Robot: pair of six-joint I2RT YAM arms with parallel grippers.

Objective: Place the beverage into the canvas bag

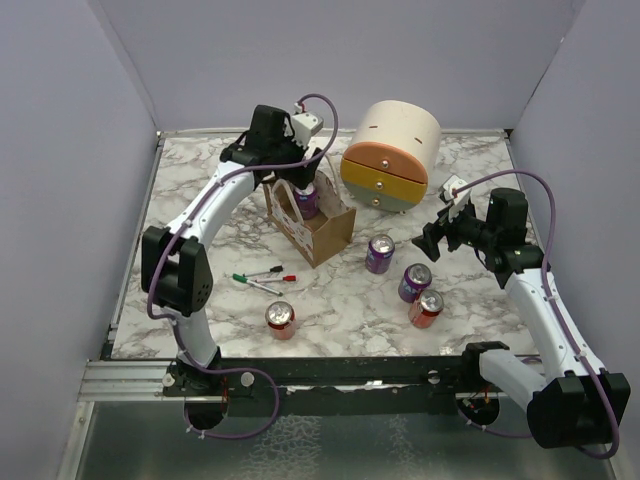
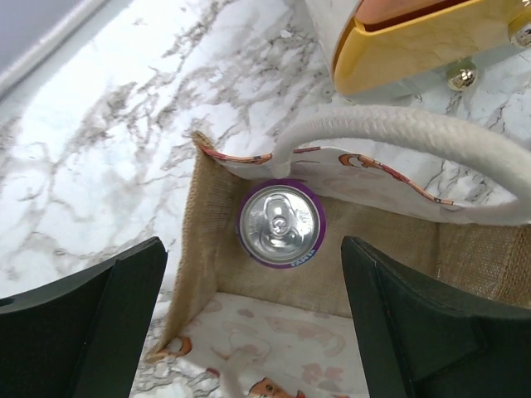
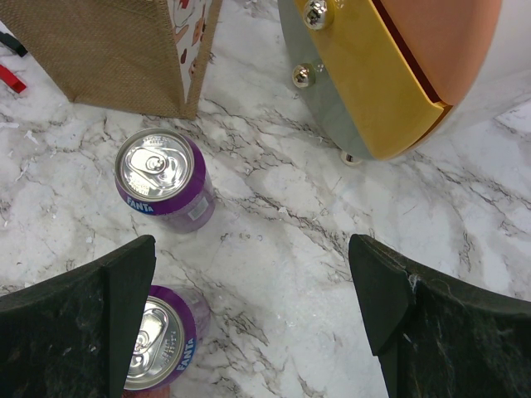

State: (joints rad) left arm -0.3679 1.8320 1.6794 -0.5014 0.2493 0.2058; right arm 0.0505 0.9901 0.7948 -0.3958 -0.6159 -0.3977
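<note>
The purple can (image 2: 281, 225) stands upright inside the canvas bag (image 2: 207, 217). The left end effector (image 2: 253, 257) hangs above it, spread wide, since the bag's floor apparently bears the can. The right end effector (image 3: 253, 265), equally wide and empty, hovers over spare cans (image 3: 159, 178) at the bag's 4 o'clock.

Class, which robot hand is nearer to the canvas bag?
Left. The left hand hangs open directly above the bag; the right hand sits well off to the bag's right.
</note>
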